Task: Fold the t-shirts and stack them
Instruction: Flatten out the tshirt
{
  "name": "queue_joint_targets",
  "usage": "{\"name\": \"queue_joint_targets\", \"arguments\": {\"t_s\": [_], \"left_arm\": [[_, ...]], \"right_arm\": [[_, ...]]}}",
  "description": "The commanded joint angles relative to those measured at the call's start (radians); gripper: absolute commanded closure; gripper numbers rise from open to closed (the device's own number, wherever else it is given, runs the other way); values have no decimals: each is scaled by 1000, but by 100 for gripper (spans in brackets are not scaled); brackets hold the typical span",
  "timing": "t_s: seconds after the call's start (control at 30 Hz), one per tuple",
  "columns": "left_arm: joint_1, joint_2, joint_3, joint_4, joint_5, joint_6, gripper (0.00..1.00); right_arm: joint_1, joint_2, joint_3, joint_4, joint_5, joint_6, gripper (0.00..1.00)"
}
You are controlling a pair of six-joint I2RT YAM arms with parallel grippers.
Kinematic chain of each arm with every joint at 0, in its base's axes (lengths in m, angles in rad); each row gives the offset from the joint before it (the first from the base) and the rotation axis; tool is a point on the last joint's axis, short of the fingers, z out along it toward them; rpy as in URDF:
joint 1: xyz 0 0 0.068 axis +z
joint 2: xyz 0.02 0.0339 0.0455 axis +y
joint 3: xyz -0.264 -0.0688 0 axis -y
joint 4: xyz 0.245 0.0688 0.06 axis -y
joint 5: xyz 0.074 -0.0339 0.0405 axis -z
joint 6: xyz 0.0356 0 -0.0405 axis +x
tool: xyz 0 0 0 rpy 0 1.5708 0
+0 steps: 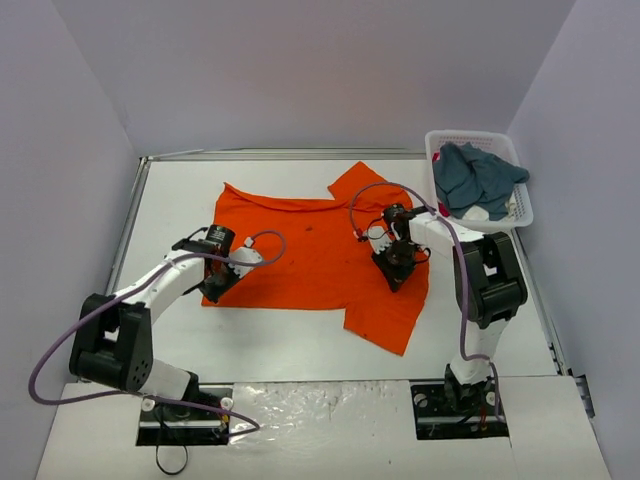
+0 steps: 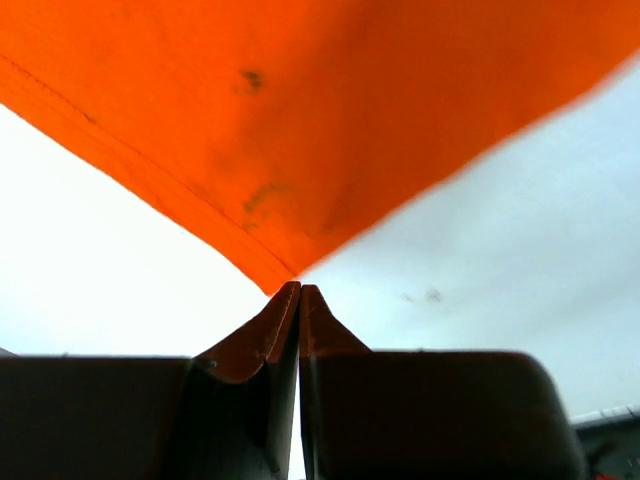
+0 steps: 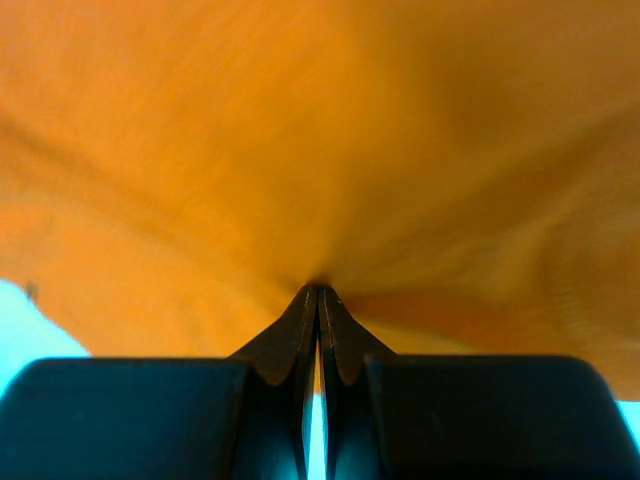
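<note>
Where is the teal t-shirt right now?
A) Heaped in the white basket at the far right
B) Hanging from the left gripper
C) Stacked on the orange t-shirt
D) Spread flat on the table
A: the teal t-shirt lies bunched inside the white basket at the table's far right corner, and only the orange t-shirt is spread on the table.

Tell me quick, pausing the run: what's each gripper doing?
Left gripper: closed on a corner of the orange t-shirt.
Right gripper: closed, pinching the orange t-shirt too.
</note>
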Motion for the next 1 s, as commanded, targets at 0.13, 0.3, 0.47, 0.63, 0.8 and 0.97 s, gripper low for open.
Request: {"name": "queue_joint_targets", "arguments": {"t_s": [0.13, 0.3, 0.47, 0.63, 0.8, 0.97], "left_arm": [[-29, -163, 28, -224, 145, 68, 98], [-23, -182, 85, -19, 54, -18, 98], [17, 39, 211, 150, -21, -135, 98], [41, 266, 353, 158, -10, -163, 98], [41, 325, 363, 184, -33, -185, 98], [44, 319, 340, 193, -32, -190, 97]], "right_arm": [[71, -89, 92, -358, -56, -117, 100], [53, -49, 278, -312, 6, -100, 90], [-19, 152, 652, -196, 90, 67, 89], [-38, 449, 1023, -199, 141, 109, 100], [-48, 658, 1358, -147, 178, 139, 100], [-36, 569, 1193, 184, 194, 181, 100]]}}
